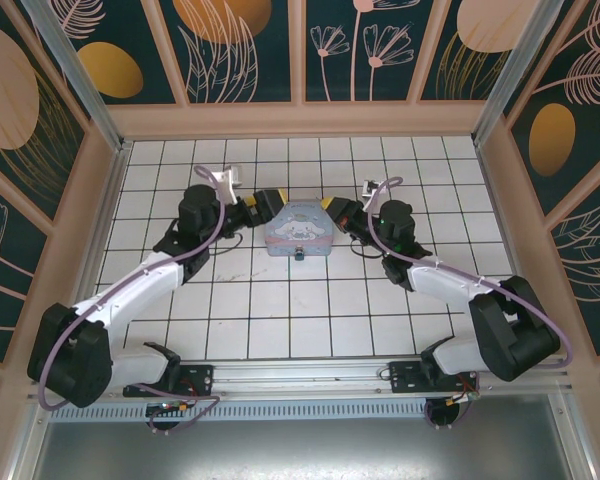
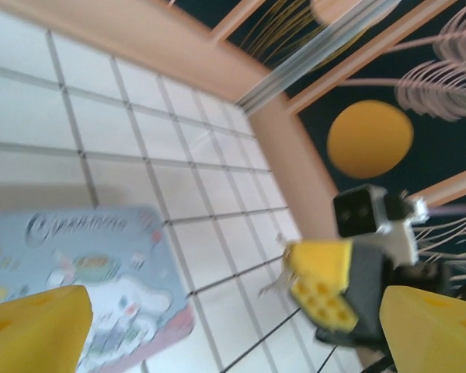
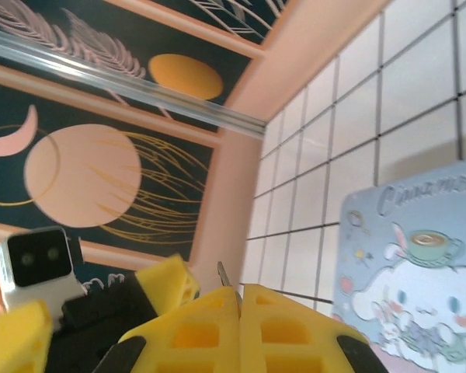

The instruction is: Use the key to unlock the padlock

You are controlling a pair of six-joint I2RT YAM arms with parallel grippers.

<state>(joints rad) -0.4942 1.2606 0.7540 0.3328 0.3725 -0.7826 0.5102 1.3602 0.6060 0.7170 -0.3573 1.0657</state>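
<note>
The tiny padlock (image 1: 300,256) sits at the near front edge of the pastel blue tin box (image 1: 300,232), between the two arms. My right gripper (image 3: 239,299) is shut on the thin metal key (image 3: 224,273), whose tip pokes up out of the closed yellow pads. In the left wrist view that gripper (image 2: 322,280) holds the key (image 2: 275,284) pointing toward the tin (image 2: 85,272). My left gripper (image 2: 233,326) is open, with nothing between its fingers. From above, the left gripper (image 1: 263,205) is at the tin's left end and the right gripper (image 1: 337,212) at its right end.
White tiled floor (image 1: 280,310) runs out to the peach frame rails (image 1: 300,120) and patterned walls on three sides. The tin (image 3: 419,264) carries a cartoon puppy print. Both arms reach inward from the near rail (image 1: 300,375).
</note>
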